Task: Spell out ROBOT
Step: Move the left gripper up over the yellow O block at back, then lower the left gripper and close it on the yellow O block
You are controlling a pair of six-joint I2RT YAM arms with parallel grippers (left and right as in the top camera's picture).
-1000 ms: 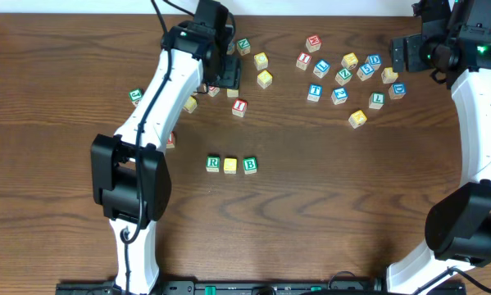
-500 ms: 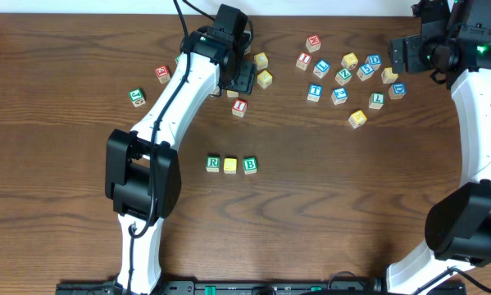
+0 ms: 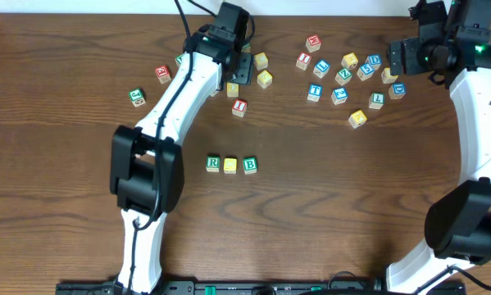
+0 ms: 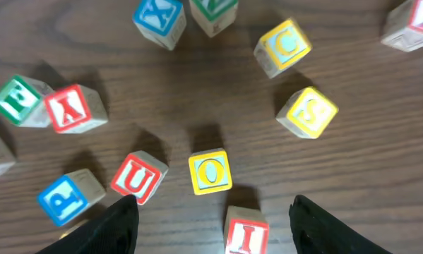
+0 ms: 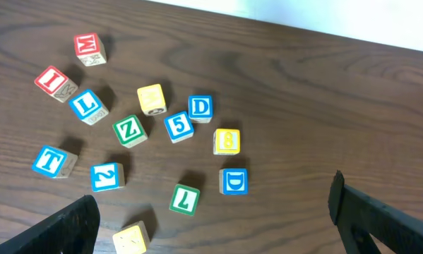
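Three cubes stand in a row at the table's middle: green R [image 3: 213,163], a yellow-faced cube [image 3: 230,165] and green B [image 3: 250,165]. My left gripper [image 3: 238,70] hovers open over the scattered cubes at the back. In the left wrist view the left gripper [image 4: 215,206] has a yellow O cube [image 4: 210,171] just ahead of its fingers and a red I cube [image 4: 245,233] between them, held by neither. A blue T cube [image 3: 315,92] lies in the right cluster, also in view as the T cube [image 5: 49,161]. My right gripper [image 5: 211,203] is wide open above that cluster.
Around the left gripper lie a red U [image 4: 138,178], blue P [image 4: 66,200], red Y [image 4: 71,109], green E [image 4: 17,99], yellow S [image 4: 308,113] and yellow C [image 4: 283,46]. Under the right gripper sit a green 7 [image 5: 185,200], blue D [image 5: 234,180] and a yellow cube [image 5: 132,238].
The left arm has swung right and towards the back over the scattered cubes, uncovering a red cube at the left. The right arm and the three-cube row have not moved.
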